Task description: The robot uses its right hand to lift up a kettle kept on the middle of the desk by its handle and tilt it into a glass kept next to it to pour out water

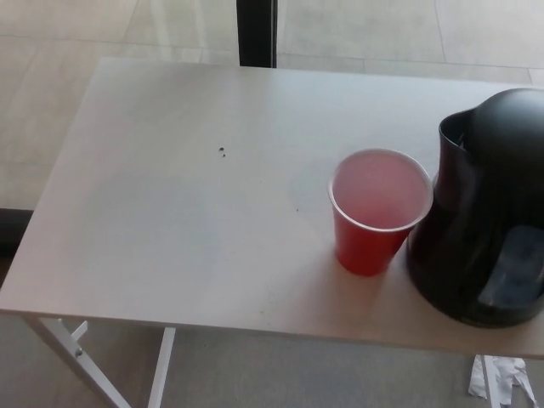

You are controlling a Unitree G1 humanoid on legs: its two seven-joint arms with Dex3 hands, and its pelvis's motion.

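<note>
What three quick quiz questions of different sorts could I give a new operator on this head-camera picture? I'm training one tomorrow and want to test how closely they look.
1. True or false: a robot hand is holding the kettle.
2. Multiple choice: where is the red cup relative to the kettle? A) on the robot's left of it B) on the robot's right of it C) on top of it
3. Short answer: is the kettle standing on the table or lifted off it?

Key
1. False: no robot hand is in view.
2. A: the cup stands close beside the kettle, on the robot's left.
3. Standing upright on the table, at its right edge in the picture.
</note>
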